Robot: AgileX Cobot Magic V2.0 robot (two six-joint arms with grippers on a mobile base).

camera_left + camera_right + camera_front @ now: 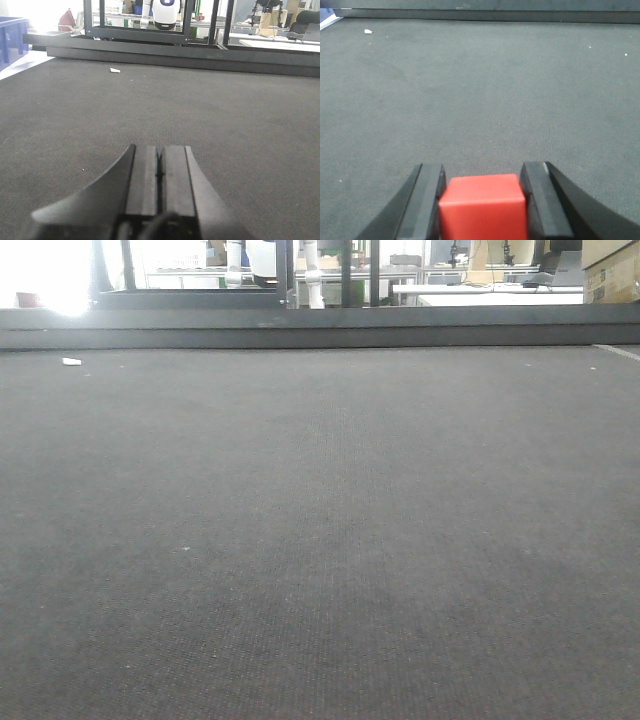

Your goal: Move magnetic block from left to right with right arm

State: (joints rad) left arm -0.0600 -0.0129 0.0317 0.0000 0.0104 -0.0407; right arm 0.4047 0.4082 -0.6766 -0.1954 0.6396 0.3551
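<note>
The magnetic block (483, 206), a plain bright-red cube, fills the gap between the two black fingers of my right gripper (483, 172), which is shut on it high over the dark mat (485, 90). Both pads press against the cube's sides. In the left wrist view my left gripper (160, 150) is shut with its pads pressed together and nothing between them, well above the same mat. The front-facing view shows only bare mat (320, 540); neither gripper nor the block appears there.
A small white scrap (115, 70) lies far out on the mat, also in the scrap's spot (368, 31) at the right wrist view's top left. A raised dark ledge (320, 328) borders the far edge. A blue bin (11, 40) stands off the left side.
</note>
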